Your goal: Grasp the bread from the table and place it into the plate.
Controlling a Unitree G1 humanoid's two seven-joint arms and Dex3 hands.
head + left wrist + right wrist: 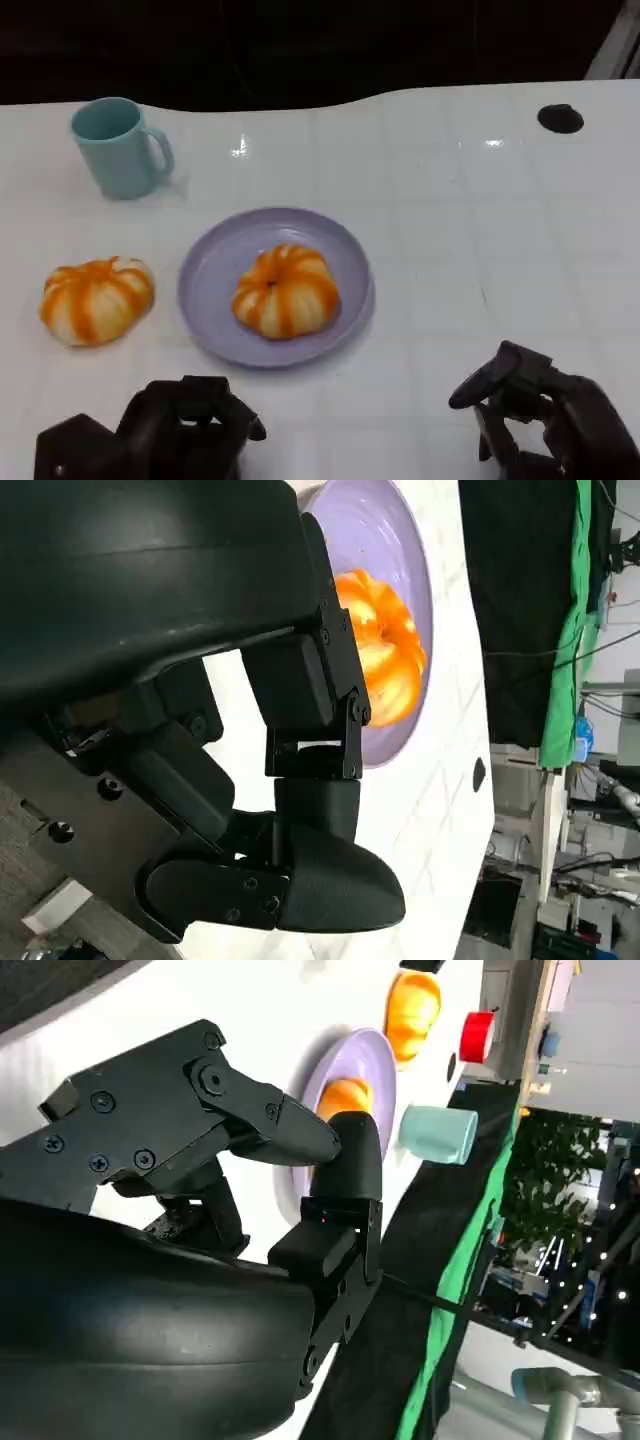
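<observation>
While one bread (pixel 287 291) already sits in the plate (pixel 205 300), we see in the head view a second bread (pixel 96 299) on the table (pixel 450 230), left of the plate, ahead of our left hand (pixel 185 425); right hand (pixel 545 410) well apart. Both hands hold nothing. Left wrist view: fingers (pixel 310 780) shut, plated bread beyond. Right wrist view: fingers (pixel 345 1180) nearly shut, mug (pixel 437 1132) past the plate.

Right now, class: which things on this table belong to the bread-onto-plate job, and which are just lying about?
Job:
bread on the table
purple plate
bread already in the plate
left hand
right hand

Lying about:
teal mug
black disc
</observation>
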